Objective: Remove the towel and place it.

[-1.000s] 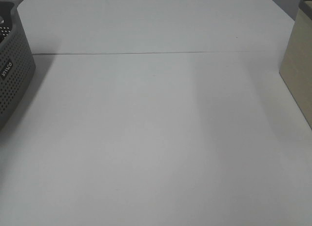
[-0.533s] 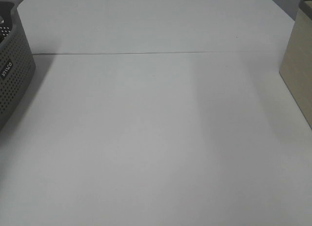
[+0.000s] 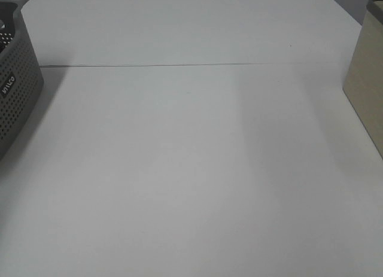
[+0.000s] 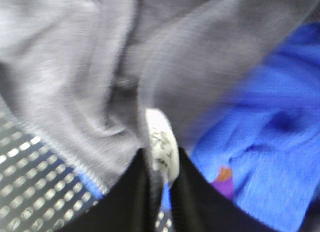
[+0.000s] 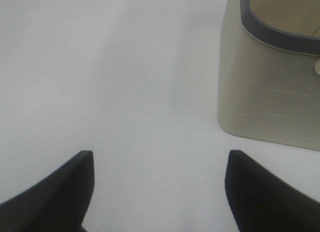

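Note:
In the left wrist view, the towel [image 4: 75, 81] is a grey, blurred bunch of cloth with a hemmed edge and a small white tag [image 4: 161, 142]. It lies in the grey perforated basket [image 4: 30, 192]. My left gripper [image 4: 161, 164] is shut on the towel's fold at the tag. My right gripper [image 5: 160, 154] is open and empty above the white table [image 5: 100, 91], beside the beige basket [image 5: 265, 91]. Neither gripper nor the towel shows in the exterior high view.
A blue cloth [image 4: 265, 142] lies next to the towel in the basket. In the exterior high view the grey perforated basket [image 3: 15, 91] stands at the left edge and the beige basket [image 3: 366, 85] at the right edge of the white table [image 3: 191, 169].

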